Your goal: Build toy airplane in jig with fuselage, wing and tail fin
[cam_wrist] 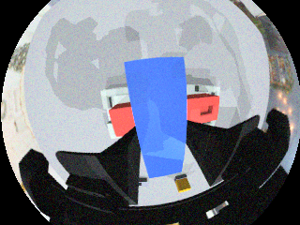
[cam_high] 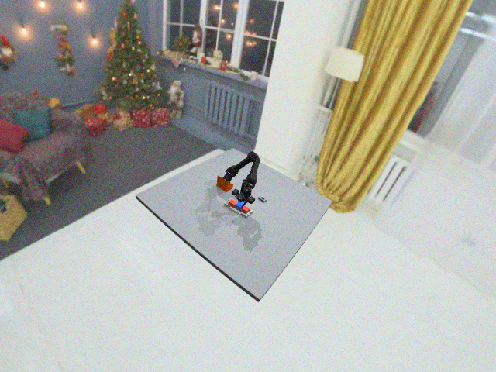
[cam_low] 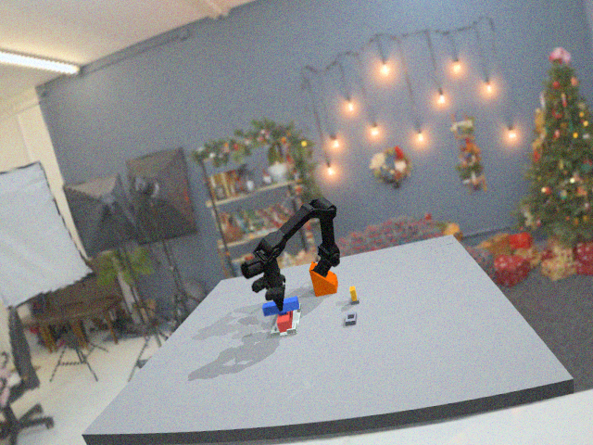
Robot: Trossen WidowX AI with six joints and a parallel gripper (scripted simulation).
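Note:
The red fuselage (cam_high: 232,201) (cam_low: 284,324) (cam_wrist: 123,121) lies lengthwise in the pale cradle (cam_low: 298,317) (cam_wrist: 117,92); its small tail socket shows in the wrist view. My gripper (cam_high: 242,202) (cam_low: 280,307) (cam_wrist: 158,125) is shut on the blue wing (cam_high: 239,205) (cam_low: 292,303) (cam_wrist: 157,84), one finger on each long side. The wing lies crosswise over the middle of the fuselage. It hides the wing socket and its own tab, so I cannot tell if it touches. The yellow tail fin (cam_low: 353,292) (cam_wrist: 183,185) stands upright in a small dark holder.
A second dark holder (cam_high: 262,199) (cam_low: 350,319) sits on the grey table (cam_high: 280,244) (cam_low: 407,345), beside the cradle and near the fin. An orange block (cam_high: 224,184) (cam_low: 324,284) stands at the arm's base, behind the cradle in the exterior view.

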